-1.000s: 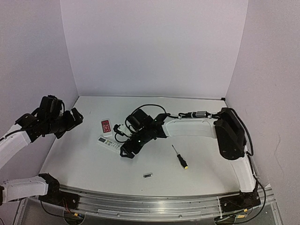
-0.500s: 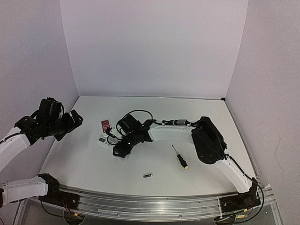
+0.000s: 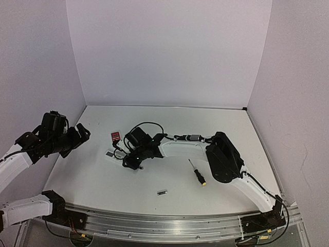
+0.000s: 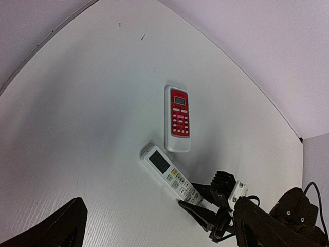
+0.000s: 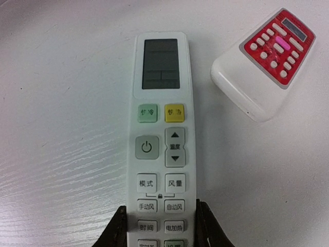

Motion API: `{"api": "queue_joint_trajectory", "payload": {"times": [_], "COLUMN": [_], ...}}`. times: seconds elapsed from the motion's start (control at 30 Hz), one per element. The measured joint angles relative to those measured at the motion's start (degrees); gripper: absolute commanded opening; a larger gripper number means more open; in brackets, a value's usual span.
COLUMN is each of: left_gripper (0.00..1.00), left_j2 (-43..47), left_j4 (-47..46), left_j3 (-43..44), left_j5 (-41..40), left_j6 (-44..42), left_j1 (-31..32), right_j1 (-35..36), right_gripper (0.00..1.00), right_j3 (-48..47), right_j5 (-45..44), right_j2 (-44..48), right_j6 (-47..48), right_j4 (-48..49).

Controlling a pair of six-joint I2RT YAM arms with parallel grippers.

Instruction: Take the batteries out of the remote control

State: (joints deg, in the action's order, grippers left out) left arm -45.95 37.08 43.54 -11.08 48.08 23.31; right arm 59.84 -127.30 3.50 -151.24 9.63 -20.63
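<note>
From above, the right hand (image 3: pixel 131 160) sits low over the near end of the white remote (image 3: pixel 111 153) on the table (image 3: pixel 221 123). One battery (image 3: pixel 162 192) lies nearer than the white remote and to its right, well apart from both hands. The screwdriver (image 3: pixel 197 172) lies right of the white remote, and the red remote (image 3: pixel 115 136) just beyond it. The left hand (image 3: pixel 77 135) hangs left of the white remote.

Its wrist view shows the left hand's jaws spread wide, holding nothing.

In the right wrist view the fingers (image 5: pixel 117 229) press both long sides of the white remote, gripping it face up. Buttons read 模式, 风量, 手动风, 自动风.
</note>
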Motion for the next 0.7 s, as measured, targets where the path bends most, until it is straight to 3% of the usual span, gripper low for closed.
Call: {"api": "queue_joint_trajectory", "payload": {"times": [0.1,0.33,0.53,0.7], "left_gripper": [1.00,1.00,1.00,1.00], "left_j2": [0.24,-0.07,-0.07,-1.02], "left_j4": [-1.06,-5.25,-12.87,-21.20], "left_j3": [-1.51,-1.98,-1.96,-1.99], "left_j5": [0.46,3.42,10.03,16.88], "left_j6": [-0.09,-3.12,-8.55,-11.47], "left_j1": [0.00,0.00,0.00,0.00], "right_j1": [0.39,0.56,-0.86,-7.21], "right_gripper": [0.00,0.00,0.00,0.00], "right_j3": [0.00,1.63,17.97,35.99], "right_j5": [-0.25,0.95,7.93,19.39], "right_j2": [0.00,2.24,19.27,37.18], "right_j6": [-0.57,-9.23,-24.20,-41.02], "right_j4": [0.01,-1.46,-2.89,8.75]}}
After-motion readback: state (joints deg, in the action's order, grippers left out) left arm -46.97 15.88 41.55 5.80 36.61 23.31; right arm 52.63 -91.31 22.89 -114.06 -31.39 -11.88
